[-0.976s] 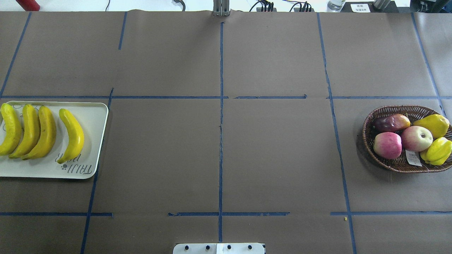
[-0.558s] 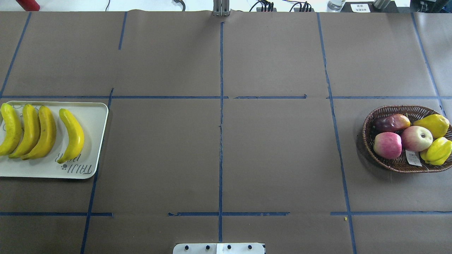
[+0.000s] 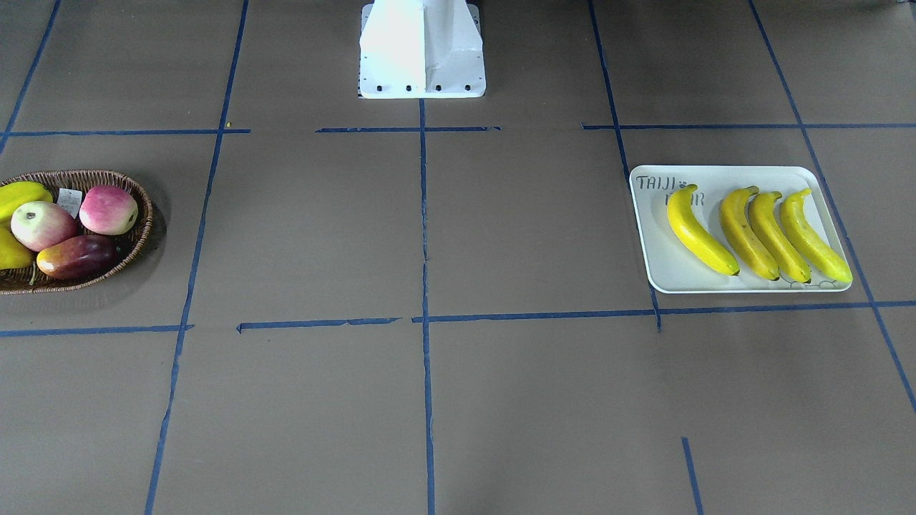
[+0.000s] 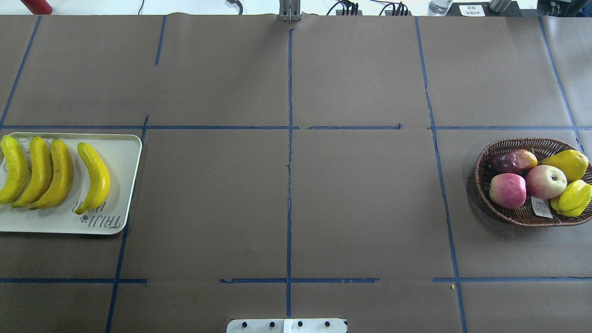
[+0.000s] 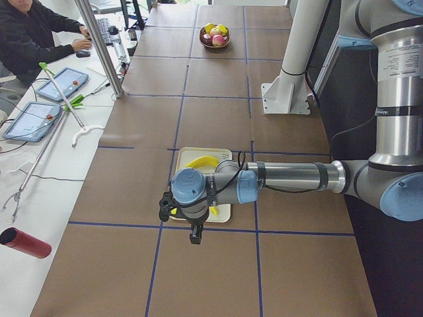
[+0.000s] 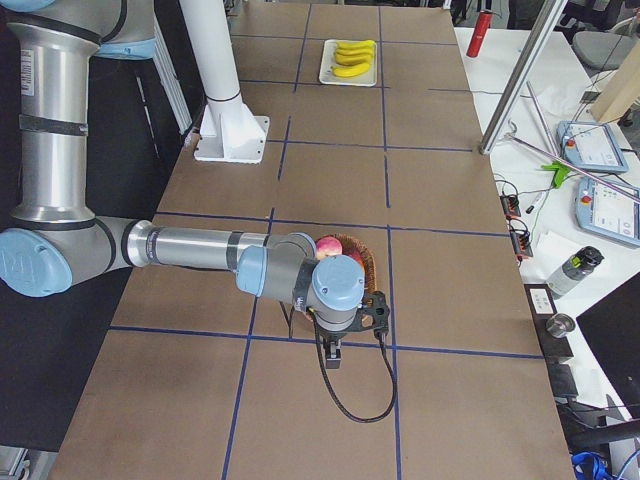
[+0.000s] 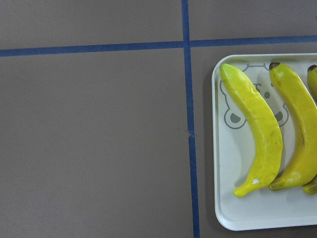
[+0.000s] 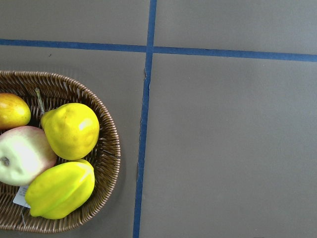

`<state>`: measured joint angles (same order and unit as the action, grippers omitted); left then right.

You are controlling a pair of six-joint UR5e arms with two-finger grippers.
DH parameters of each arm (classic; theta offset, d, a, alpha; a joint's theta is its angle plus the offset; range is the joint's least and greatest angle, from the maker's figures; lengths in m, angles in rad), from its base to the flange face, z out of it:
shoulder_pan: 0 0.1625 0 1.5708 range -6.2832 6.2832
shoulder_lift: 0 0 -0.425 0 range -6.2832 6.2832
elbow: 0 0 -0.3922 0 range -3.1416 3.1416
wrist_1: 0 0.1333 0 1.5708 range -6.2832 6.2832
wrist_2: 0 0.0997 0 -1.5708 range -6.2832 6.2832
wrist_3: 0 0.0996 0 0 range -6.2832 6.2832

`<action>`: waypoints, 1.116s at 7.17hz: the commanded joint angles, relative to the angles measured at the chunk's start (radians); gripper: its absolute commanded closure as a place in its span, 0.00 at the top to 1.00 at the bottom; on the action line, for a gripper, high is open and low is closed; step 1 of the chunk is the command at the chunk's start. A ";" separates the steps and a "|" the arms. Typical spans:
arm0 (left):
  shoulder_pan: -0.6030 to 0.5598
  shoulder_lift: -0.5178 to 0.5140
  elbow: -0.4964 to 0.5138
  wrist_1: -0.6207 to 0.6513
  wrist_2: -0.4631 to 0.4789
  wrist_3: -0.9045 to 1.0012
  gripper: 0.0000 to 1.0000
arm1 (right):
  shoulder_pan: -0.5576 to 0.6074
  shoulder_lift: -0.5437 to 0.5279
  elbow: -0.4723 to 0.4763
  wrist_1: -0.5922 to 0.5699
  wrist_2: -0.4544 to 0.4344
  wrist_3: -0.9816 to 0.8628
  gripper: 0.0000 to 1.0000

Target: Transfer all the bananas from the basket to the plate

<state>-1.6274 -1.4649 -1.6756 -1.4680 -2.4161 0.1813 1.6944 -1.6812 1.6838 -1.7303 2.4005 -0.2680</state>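
Four bright yellow curved bananas are lying side by side on the flat pale rectangular tray lettered "TAIJI BEAR", which is sitting towards the left end of the brown paper-covered counter. The brown oval wicker basket at the right end is holding only two pink-red apples, a dark red oval fruit, a yellow pear and a yellow-green star-shaped fruit. I am seeing no banana in it, so the job is looking finished to me.

The left claw is hanging above the counter just beside the tray's outer end, and the right claw is hanging just beside the basket. From the ends of the counter I cannot tell whether either is released or clenched.

What I am worrying about is the right arm going in again. The pear and the star-shaped fruit are yellow too, and either could be taken for a banana. On the other side, a dip by the left arm could be knocking the tray's rim and rolling the bananas out of their row.
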 commanded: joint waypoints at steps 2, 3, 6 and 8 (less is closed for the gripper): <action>0.000 -0.005 0.000 0.000 0.002 -0.005 0.99 | 0.001 0.005 -0.001 0.000 0.002 0.012 1.00; 0.000 -0.009 0.000 0.000 0.002 -0.005 0.99 | 0.001 0.005 -0.001 0.000 0.005 0.012 1.00; 0.000 -0.006 0.008 0.000 0.002 0.003 0.99 | 0.001 0.005 0.001 0.000 0.005 0.013 1.00; -0.002 -0.003 -0.003 0.000 0.003 0.003 0.99 | -0.001 0.006 0.001 0.000 0.006 0.027 1.00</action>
<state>-1.6280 -1.4694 -1.6745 -1.4680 -2.4141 0.1834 1.6948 -1.6762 1.6835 -1.7303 2.4057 -0.2507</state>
